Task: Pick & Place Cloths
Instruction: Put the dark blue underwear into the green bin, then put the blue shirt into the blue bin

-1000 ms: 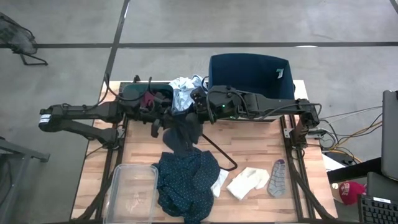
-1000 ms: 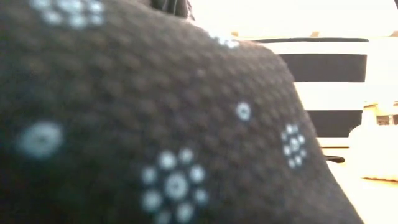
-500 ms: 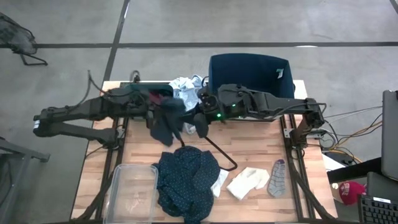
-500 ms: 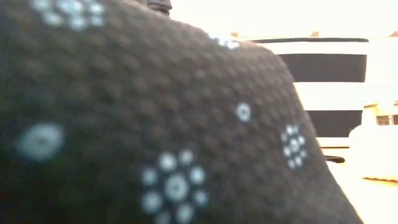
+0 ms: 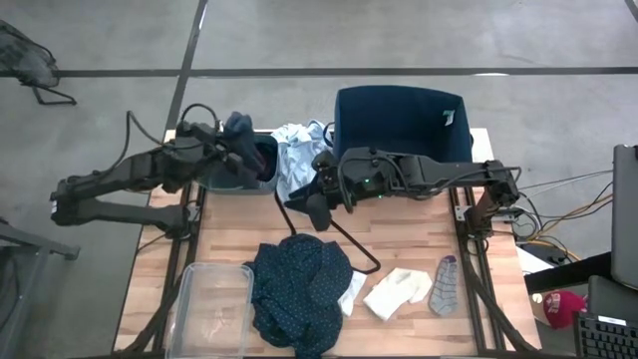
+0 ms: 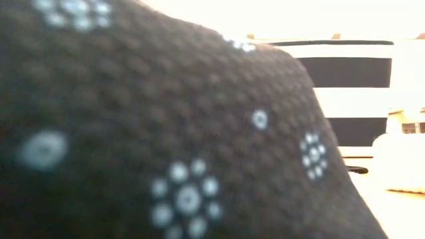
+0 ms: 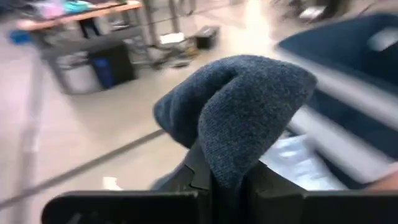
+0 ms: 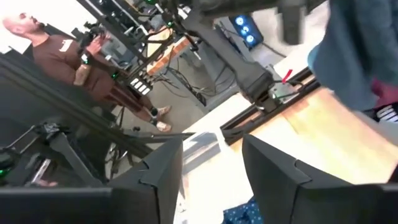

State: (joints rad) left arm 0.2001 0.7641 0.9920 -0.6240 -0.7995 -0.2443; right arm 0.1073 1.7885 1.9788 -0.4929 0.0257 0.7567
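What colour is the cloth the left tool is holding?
Dark slate blue, a knit cloth pinched in the left tool; clearest in the left wrist view.

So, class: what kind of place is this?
Probably a robotics lab or workshop: a wooden table on a bare concrete floor, with equipment racks and cables behind a person standing by.

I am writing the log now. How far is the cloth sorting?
Done: the small teal bin already holds dark and maroon pieces. In hand: the left gripper holds a blue-grey knitted cloth above that bin. Left: the navy dotted garment, white sock and grey sock lie on the table.
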